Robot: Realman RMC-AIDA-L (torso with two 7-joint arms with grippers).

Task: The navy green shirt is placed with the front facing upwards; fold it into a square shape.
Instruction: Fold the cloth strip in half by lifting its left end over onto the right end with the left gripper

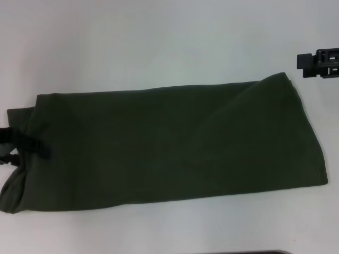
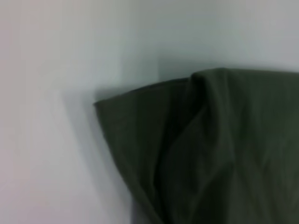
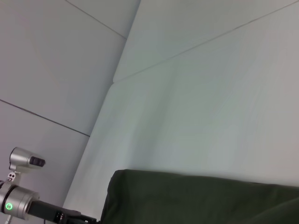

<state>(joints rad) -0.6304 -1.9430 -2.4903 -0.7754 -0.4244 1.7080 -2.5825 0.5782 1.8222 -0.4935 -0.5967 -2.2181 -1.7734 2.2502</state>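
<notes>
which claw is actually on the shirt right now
The left claw: it sits at the left end of the navy green shirt, over the bunched fabric. The right claw is off the cloth, above the white table.

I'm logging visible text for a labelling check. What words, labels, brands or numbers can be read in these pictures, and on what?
None can be read: the navy green shirt lies folded into a long band on the table with only plain cloth showing, and the left gripper and right gripper carry no legible marking.

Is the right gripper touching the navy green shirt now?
Apart. The head view shows white table between the right gripper and the navy green shirt.
</notes>
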